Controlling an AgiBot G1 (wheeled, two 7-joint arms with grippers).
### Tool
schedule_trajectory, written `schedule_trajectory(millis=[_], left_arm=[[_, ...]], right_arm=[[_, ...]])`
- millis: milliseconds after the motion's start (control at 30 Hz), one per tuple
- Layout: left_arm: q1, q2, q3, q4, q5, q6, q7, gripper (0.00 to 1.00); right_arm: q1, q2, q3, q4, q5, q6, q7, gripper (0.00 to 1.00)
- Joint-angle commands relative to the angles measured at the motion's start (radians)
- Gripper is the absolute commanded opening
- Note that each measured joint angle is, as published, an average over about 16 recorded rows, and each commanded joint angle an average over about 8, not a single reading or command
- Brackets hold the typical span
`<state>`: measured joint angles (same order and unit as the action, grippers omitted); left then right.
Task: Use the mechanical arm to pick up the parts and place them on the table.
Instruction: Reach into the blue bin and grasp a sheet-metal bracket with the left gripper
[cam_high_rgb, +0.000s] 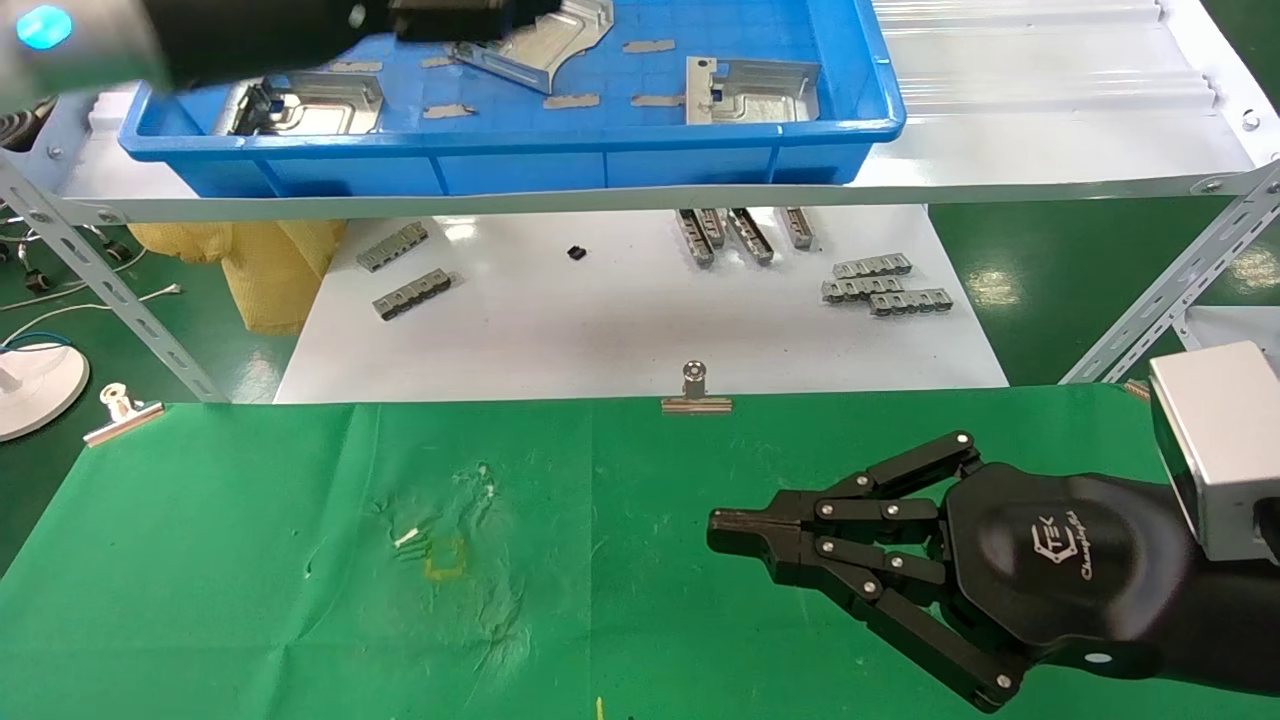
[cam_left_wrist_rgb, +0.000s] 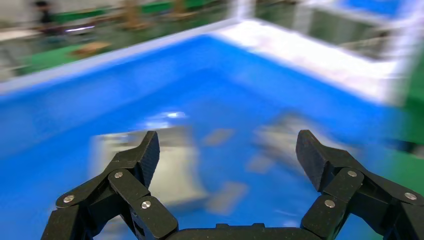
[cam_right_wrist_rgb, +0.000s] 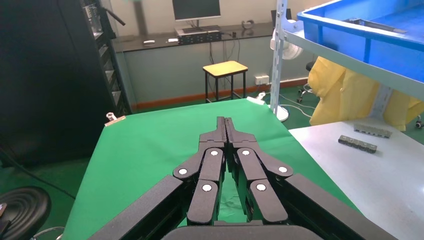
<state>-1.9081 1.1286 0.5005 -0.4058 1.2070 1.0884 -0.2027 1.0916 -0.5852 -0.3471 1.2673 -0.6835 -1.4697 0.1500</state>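
Now over the blue tray (cam_high_rgb: 300, 170) at the far left: left gripper (cam_left_wrist_rgb: 227, 160) hovering above the tray floor, fingers (cam_left_wrist_rgb: 142, 155) spread wide, nothing between them. Directly below and slightly ahead in the left wrist view, one blurred silver part (cam_left_wrist_rgb: 172, 165) near one fingertip, another part (cam_left_wrist_rgb: 285, 135) toward the other (neither touched yet, by the look of it). Clearly the nearer arm for any pick from this tray.

Inside the tray, left to right from the head view: a stamped part (cam_high_rgb: 305, 103) by the near-left corner, long side running along the tray's front wall; a second part (cam_high_rgb: 545, 45) tilted toward the back edge, partly under the arm; a third part (cam_high_rgb: 750, 90) near the right wall, lying square to it. Flat grey strips (cam_high_rgb: 572, 101) scattered between them.

Below the shelf, small ribbed strips (cam_high_rgb: 885, 285) on the white tabletop (cam_high_rgb: 600, 330).

Over at the right edge of the green table (cam_high_rgb: 250, 560), right gripper (cam_high_rgb: 735, 535) parked well above the cloth, fingers pressed together, holding nothing. No parts on the green cloth so far.
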Motion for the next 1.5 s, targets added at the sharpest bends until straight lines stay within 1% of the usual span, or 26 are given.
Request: schedule_trajectory(millis=[33,100,133,167,267,367,400,800,1067,1500], left_arm=[[-0.062,0.060,0.021,0.110,0.052,-0.088,0.014,1.00],[-0.095,0.103,0.036,0.176,0.081,-0.159,0.023,0.99],[-0.109,0.123,0.042,0.206,0.094,-0.191,0.025,0.91],[-0.120,0.140,0.048,0.233,0.104,-0.219,0.026,0.79],[-0.141,0.181,0.064,0.297,0.131,-0.287,0.029,0.41],[-0.149,0.206,0.080,0.335,0.155,-0.331,0.033,0.05],[-0.150,0.212,0.085,0.341,0.161,-0.341,0.034,0.00],[-0.131,0.231,0.132,0.306,0.202,-0.407,0.025,0.00],[-0.113,0.233,0.137,0.283,0.169,-0.438,-0.049,0.00],[-0.098,0.233,0.215,0.250,0.200,-0.472,-0.120,0.00]], right_arm=[[0.000,0.000,0.000,0.000,0.000,0.000,0.000,0.61],[0.000,0.000,0.000,0.000,0.000,0.000,0.000,0.86],[0.000,0.000,0.000,0.000,0.000,0.000,0.000,0.97],[0.000,0.000,0.000,0.000,0.000,0.000,0.000,1.00],[0.000,0.000,0.000,0.000,0.000,0.000,0.000,1.00],[0.000,0.000,0.000,0.000,0.000,0.000,0.000,1.00],[0.000,0.000,0.000,0.000,0.000,0.000,0.000,1.00],[0.000,0.000,0.000,0.000,0.000,0.000,0.000,1.00],[0.000,0.000,0.000,0.000,0.000,0.000,0.000,1.00],[0.000,0.000,-0.001,0.000,0.000,0.000,0.000,1.00]])
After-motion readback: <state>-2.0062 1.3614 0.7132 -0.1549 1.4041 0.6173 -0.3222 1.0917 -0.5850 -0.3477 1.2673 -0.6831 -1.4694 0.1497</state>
